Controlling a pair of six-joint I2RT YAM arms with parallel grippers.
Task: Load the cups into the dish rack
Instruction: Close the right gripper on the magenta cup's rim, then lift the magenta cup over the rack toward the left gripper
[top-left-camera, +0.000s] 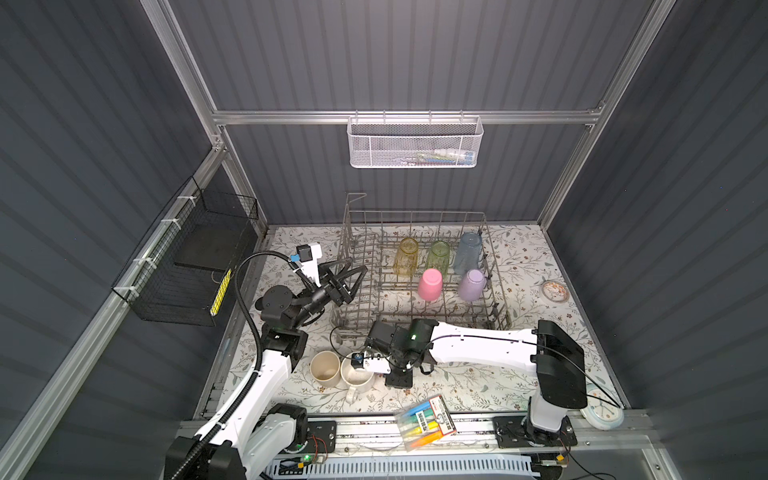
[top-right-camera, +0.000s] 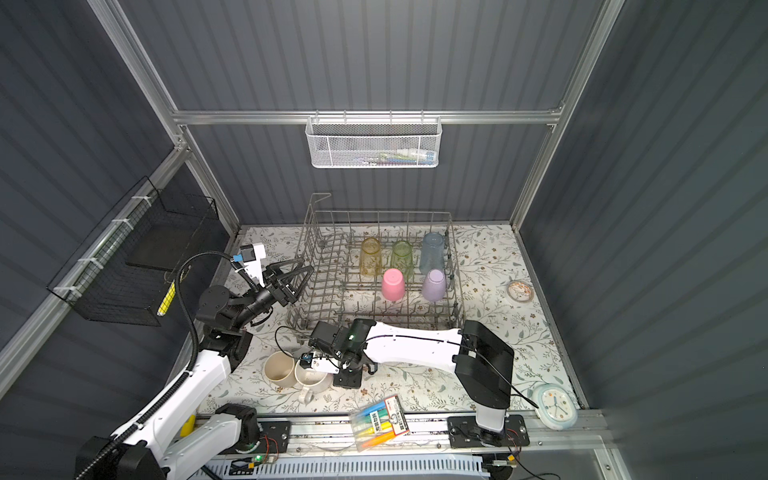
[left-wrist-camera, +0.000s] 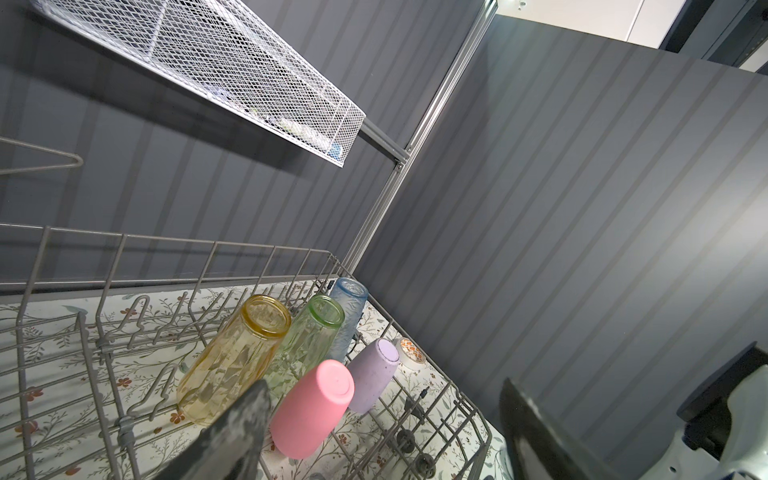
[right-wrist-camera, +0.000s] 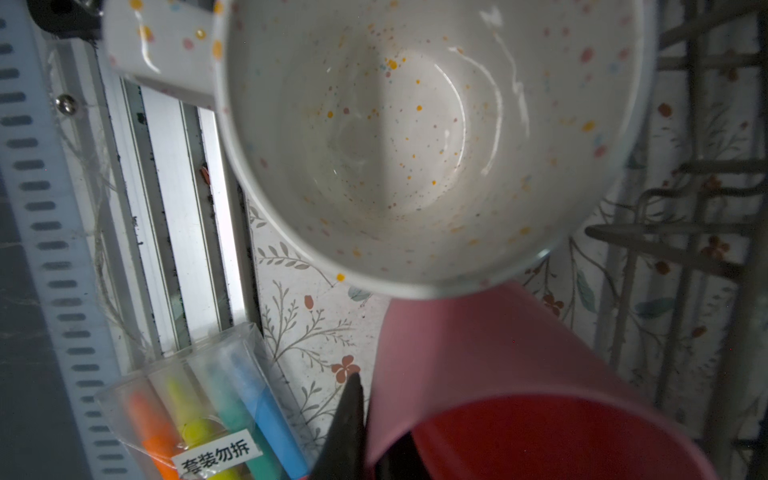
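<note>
The grey wire dish rack (top-left-camera: 415, 218) (top-right-camera: 378, 218) stands at the back of the table. Upside down inside it are an amber glass (top-left-camera: 406, 257), a green glass (top-left-camera: 438, 257), a clear-blue tumbler (top-left-camera: 468, 252), a pink cup (top-left-camera: 430, 284) (left-wrist-camera: 316, 407) and a lilac cup (top-left-camera: 472, 284). A beige tumbler (top-left-camera: 325, 368) and a speckled mug (top-left-camera: 357, 376) (right-wrist-camera: 395, 145) stand upright in front of the rack. My right gripper (right-wrist-camera: 370, 415) points down beside the mug, shut on the wall of a second pink cup (right-wrist-camera: 498, 353), which my arm hides in both top views. My left gripper (top-left-camera: 358, 265) (left-wrist-camera: 381, 386) hangs open at the rack's left side.
A pack of coloured markers (top-left-camera: 426, 422) lies at the front edge. A small clock (top-left-camera: 602, 409) sits at the front right, a small round dish (top-left-camera: 555, 291) right of the rack. A white mesh basket (top-left-camera: 415, 143) hangs on the back wall, a black wire basket (top-left-camera: 187, 266) on the left wall.
</note>
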